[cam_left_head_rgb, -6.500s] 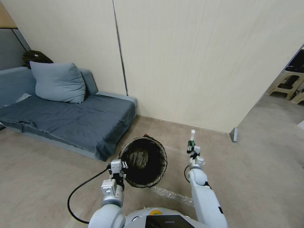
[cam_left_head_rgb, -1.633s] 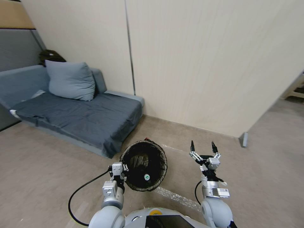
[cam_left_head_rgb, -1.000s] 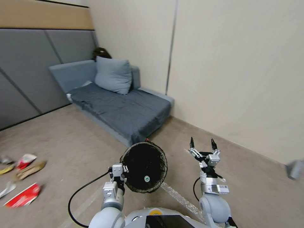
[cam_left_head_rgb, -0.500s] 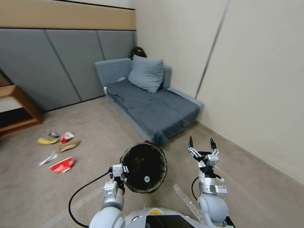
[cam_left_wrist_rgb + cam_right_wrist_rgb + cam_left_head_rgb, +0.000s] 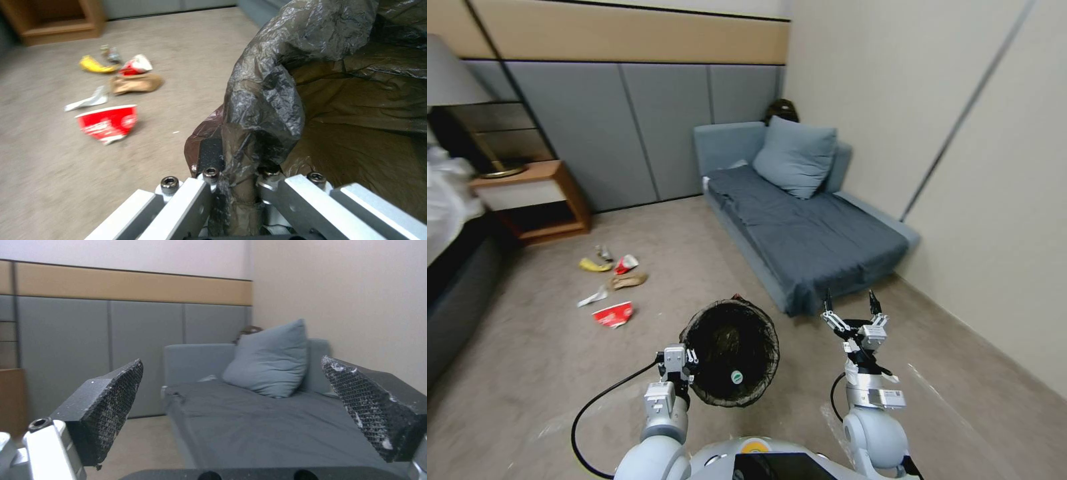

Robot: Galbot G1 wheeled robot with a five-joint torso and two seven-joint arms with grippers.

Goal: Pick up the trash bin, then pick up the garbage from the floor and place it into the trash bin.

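The trash bin [image 5: 730,350], lined with a crinkly black bag, hangs in front of me off the floor. My left gripper [image 5: 684,360] is shut on its near rim, and in the left wrist view the fingers [image 5: 209,156] pinch the bag-covered rim of the bin [image 5: 267,110]. My right gripper [image 5: 850,305] is open and empty, held up to the right of the bin, its pads [image 5: 111,406] wide apart. The garbage [image 5: 610,283] lies on the floor ahead to the left: a red-and-white pack [image 5: 614,313], a brown paper bag [image 5: 627,281], a yellow wrapper [image 5: 592,265] and a white scrap [image 5: 592,297].
A grey sofa [image 5: 807,233] with a cushion [image 5: 794,157] stands ahead on the right against the wall. A wooden side table [image 5: 534,200] with a lamp stands at the back left, a dark bed edge [image 5: 454,293] at the far left. Open carpet lies between me and the litter.
The whole view has swung left as I turned: the sofa shifted right, and the litter, side table and bed came into view. My left arm keeps its pose, bin still held; my right arm has risen and its gripper opened.
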